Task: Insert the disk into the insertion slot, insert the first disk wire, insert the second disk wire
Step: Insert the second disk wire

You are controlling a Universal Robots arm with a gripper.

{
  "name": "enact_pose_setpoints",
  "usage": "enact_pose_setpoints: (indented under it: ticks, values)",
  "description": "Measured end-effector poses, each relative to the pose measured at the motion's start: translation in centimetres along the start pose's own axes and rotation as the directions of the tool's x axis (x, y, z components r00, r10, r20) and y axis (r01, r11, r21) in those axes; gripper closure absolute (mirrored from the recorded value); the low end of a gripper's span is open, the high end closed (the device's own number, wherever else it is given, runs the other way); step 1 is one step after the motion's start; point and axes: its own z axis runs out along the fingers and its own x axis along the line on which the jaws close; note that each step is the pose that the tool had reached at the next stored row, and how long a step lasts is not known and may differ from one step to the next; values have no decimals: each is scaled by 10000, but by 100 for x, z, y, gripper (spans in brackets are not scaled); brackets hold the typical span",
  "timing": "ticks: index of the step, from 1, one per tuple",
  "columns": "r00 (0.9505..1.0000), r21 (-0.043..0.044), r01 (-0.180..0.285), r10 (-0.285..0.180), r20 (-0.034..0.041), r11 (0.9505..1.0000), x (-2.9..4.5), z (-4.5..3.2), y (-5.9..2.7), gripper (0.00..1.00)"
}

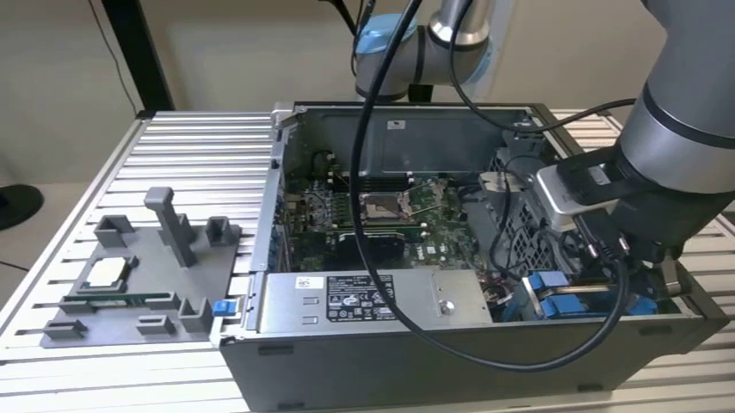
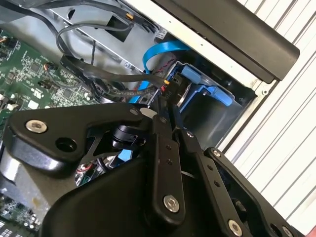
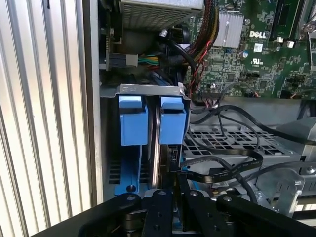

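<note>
Reaching down from the exterior view's upper right, elbow high, wrist sunk into the near corner of the open computer case (image 1: pixel 379 361) on the ribbed counter (image 1: pixel 172 163). Jaws (image 2: pixel 167 106) nearly shut, black fingers (image 2: pixel 163 148) side by side, tips pinched on a small dark connector (image 2: pixel 165 91) with thin coloured leads, right against the drive bay. In the first wrist view, fingertips (image 3: pixel 174 190) just below the back edge of the disk (image 3: pixel 156 143), standing on edge in the insertion slot (image 3: pixel 148 90) between two blue carrier tabs (image 3: pixel 133 118). Seated disk thus inside the bay at the case corner, beside the perforated grey cage wall (image 3: pixel 222 140). Blue flat cable (image 2: pixel 160 52) curving above the bay in the second wrist view; black cables (image 3: pixel 222 163) looped across the cage. Green motherboard (image 1: pixel 379 224) mid-case, power supply box (image 1: pixel 367 301) along the near wall. Grey fixture tray (image 1: pixel 126 284) on the counter at the exterior view's left.
</note>
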Motion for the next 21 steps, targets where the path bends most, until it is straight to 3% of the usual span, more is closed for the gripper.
enact_pose_setpoints:
  ticks: [4, 6, 7, 21]
  values:
    - [10000, -1, 4, -4, -16, 10000, 9, 48, 14, 100]
    - [10000, -2, -3, 3, 13, 10000, 9, 56, 17, 100]
    - [10000, -1, -4, 4, 18, 10000, 6, 40, 12, 0]
    - [10000, -1, 0, 0, 3, 10000, -102, -564, -151, 0]
